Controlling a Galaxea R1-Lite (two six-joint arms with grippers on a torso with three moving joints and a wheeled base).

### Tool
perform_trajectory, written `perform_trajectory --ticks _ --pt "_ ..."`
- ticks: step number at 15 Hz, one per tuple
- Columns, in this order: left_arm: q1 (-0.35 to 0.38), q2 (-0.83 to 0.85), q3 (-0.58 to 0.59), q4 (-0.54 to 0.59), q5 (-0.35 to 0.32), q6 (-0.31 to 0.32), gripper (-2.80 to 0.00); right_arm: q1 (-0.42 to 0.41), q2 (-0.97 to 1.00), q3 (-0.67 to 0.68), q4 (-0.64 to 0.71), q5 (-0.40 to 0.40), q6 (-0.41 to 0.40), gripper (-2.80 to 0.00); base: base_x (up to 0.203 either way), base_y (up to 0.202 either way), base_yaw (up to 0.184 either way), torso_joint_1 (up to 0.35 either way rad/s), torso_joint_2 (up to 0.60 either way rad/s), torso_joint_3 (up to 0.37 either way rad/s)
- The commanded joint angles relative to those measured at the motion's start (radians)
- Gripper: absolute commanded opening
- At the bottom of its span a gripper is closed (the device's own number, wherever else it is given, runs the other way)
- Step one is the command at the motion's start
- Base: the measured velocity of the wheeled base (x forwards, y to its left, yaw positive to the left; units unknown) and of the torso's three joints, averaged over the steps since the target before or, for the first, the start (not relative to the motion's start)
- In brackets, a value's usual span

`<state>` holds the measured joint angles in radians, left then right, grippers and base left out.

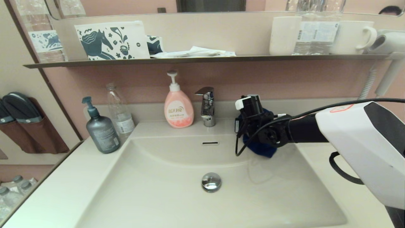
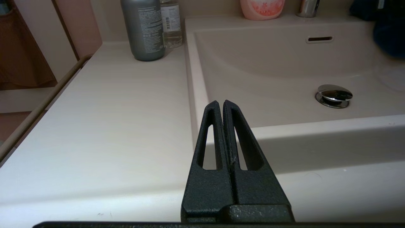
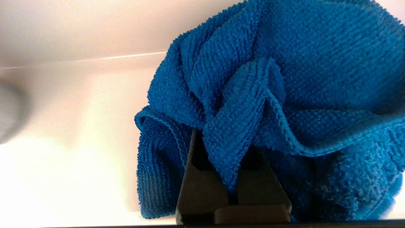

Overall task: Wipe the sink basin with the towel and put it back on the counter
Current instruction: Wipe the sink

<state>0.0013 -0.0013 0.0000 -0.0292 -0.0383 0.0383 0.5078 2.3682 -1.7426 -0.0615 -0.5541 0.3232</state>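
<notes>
Right gripper (image 1: pixel 250 139), clamped tight on the towel (image 1: pixel 264 148), has the drain plug (image 1: pixel 211 181) down around 7 o'clock in the sink basin (image 1: pixel 152 190).

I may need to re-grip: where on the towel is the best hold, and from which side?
Take a raised fold of the towel, coming from above. It is soft and bunched, so any ridge pinches easily; flat parts would not. The right gripper is already shut on one such fold, at the far right of the sink basin.

We see the rumpled royal-blue towel (image 3: pixel 269 95) bunched at the far right slope of the glossy off-white sink basin (image 1: pixel 158 196), beside the counter (image 1: pixel 57 190).
</notes>
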Motion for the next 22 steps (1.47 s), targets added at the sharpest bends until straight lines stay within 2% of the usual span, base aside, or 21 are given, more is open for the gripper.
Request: perform_trajectory --ticks 1,7,9,13,15,18,22 --pt "0.000 0.001 0.000 -0.002 0.000 0.000 -2.80 -0.038 -0.038 0.068 0.005 -0.006 0.002 -2.80 0.000 0.000 0.000 0.000 0.00 0.000" --pt "0.000 0.001 0.000 -0.002 0.000 0.000 -2.80 -0.153 -0.112 0.151 0.006 -0.006 -0.001 -2.80 0.000 0.000 0.000 0.000 0.00 0.000" --pt "0.000 0.001 0.000 -0.002 0.000 0.000 -2.80 -0.151 -0.116 0.158 0.006 -0.006 -0.001 -2.80 0.000 0.000 0.000 0.000 0.00 0.000" --pt "0.000 0.001 0.000 -0.002 0.000 0.000 -2.80 -0.095 -0.087 0.136 0.006 -0.006 -0.006 -2.80 0.000 0.000 0.000 0.000 0.00 0.000" --pt "0.000 0.001 0.000 -0.001 0.000 0.000 -2.80 -0.066 -0.066 0.074 0.006 0.000 -0.010 -2.80 0.000 0.000 0.000 0.000 0.00 0.000" --pt "0.000 0.001 0.000 -0.001 0.000 0.000 -2.80 0.005 -0.061 -0.017 0.003 0.051 -0.007 -2.80 0.000 0.000 0.000 0.000 0.00 0.000" --pt "0.000 0.001 0.000 0.000 0.000 0.000 -2.80 0.093 -0.056 -0.041 0.003 0.071 -0.006 -2.80 0.000 0.000 0.000 0.000 0.00 0.000"
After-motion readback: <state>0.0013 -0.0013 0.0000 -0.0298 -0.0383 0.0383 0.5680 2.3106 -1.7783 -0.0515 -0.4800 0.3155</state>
